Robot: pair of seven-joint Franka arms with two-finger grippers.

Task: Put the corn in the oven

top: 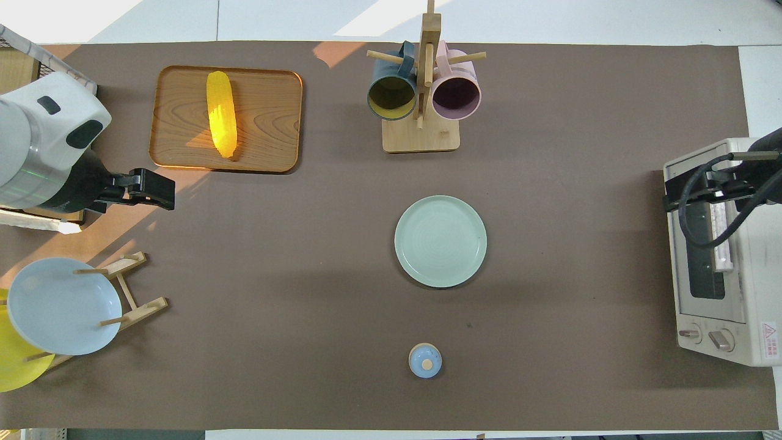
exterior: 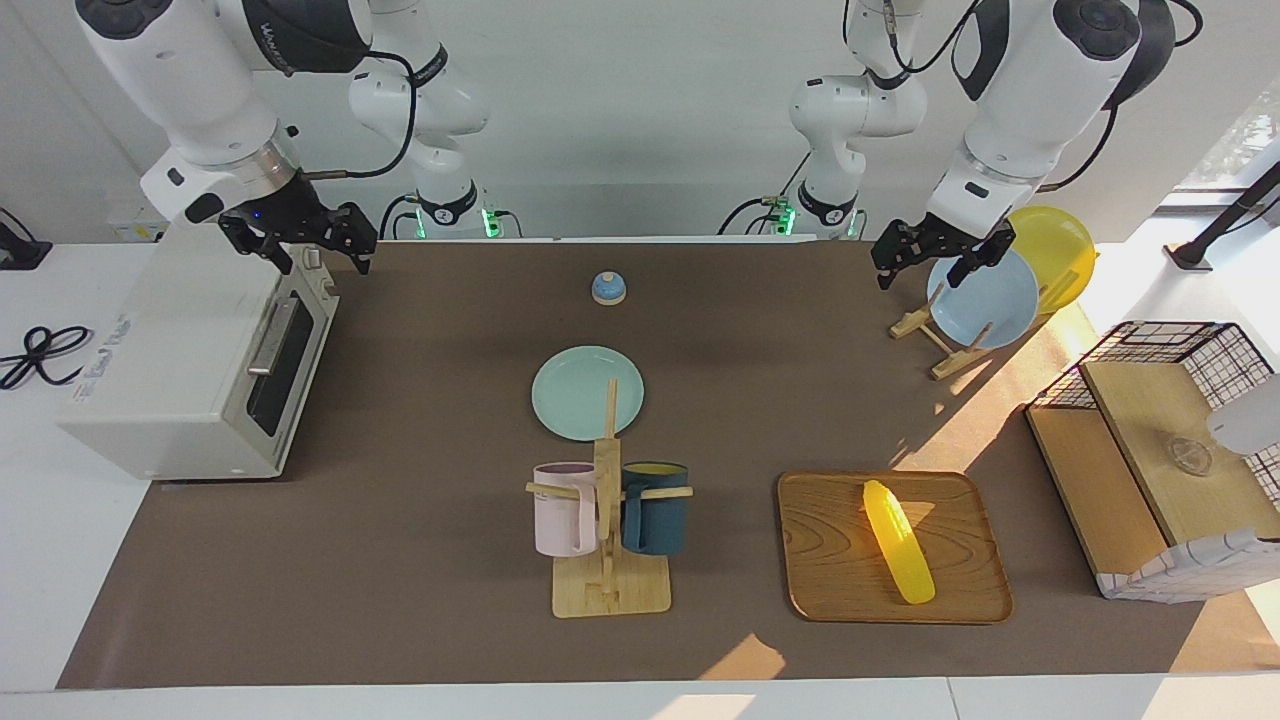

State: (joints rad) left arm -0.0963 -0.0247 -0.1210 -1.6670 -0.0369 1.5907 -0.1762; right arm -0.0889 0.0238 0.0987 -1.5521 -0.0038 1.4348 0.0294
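Note:
The corn (exterior: 898, 540) (top: 221, 122), a glossy yellow cob, lies on a wooden tray (exterior: 830, 570) (top: 269, 116) toward the left arm's end of the table, farther from the robots than the plate rack. The oven (exterior: 180, 370) (top: 727, 269), white with a dark glass door that is closed, stands at the right arm's end. My left gripper (exterior: 928, 265) (top: 153, 189) hangs open and empty over the mat between the plate rack and the tray. My right gripper (exterior: 312, 248) (top: 702, 189) hangs open and empty over the oven's top.
A pale green plate (exterior: 587, 392) (top: 440, 241) lies mid-table. A wooden mug tree (exterior: 608, 590) (top: 421, 137) with a pink and a dark blue mug stands beside the tray. A small blue knob (exterior: 609, 288) (top: 424, 360) sits near the robots. The rack's blue plate (exterior: 990, 310) (top: 61, 305) is upright.

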